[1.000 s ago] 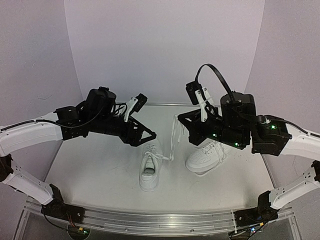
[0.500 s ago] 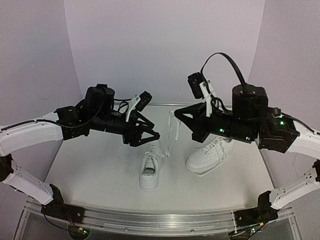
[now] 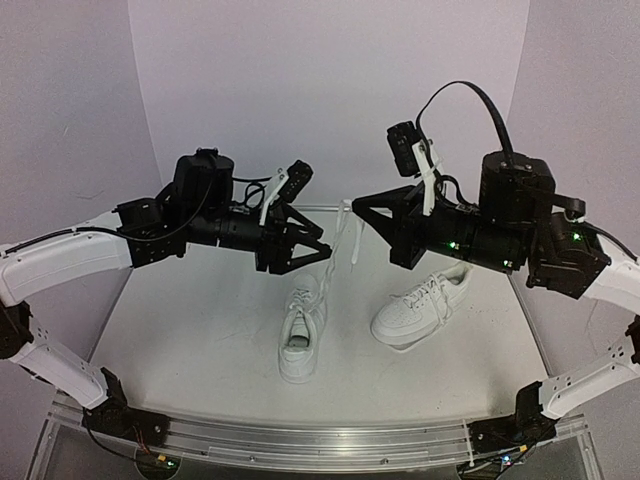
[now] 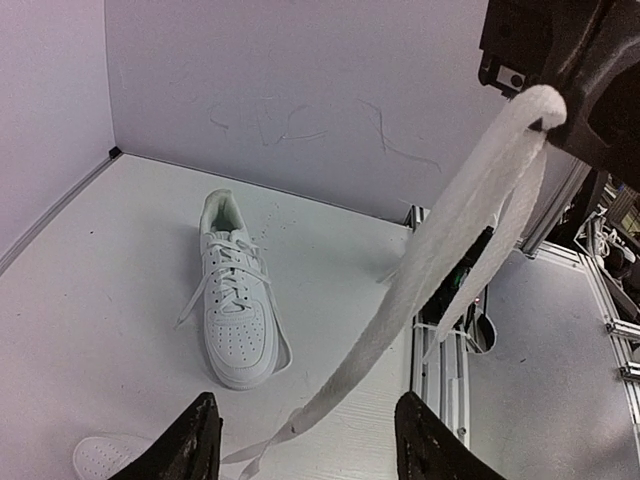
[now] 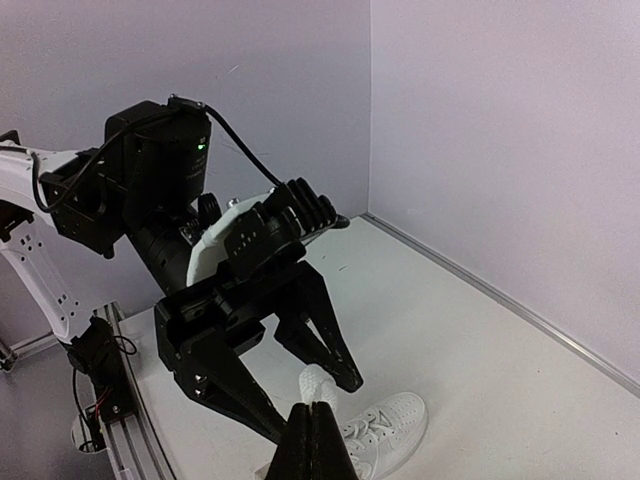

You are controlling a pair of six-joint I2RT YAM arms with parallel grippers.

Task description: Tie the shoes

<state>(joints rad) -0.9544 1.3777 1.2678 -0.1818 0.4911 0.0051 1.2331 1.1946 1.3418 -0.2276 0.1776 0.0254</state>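
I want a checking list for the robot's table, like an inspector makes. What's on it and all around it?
Surface: white table, with both shoes standing on it.
Job's things: one sneaker mid-table and the other sneaker to its right, both upright. A long lace is raised from the mid-table one.
Clutter: nothing seen.
Grippers: right pincer shut on the lace, high above the table. Left pincer open, with the lace hanging between its fingers.
Cables: black cable looping over the right arm.
Surroundings: pale walls around the table, metal rail at the near edge.
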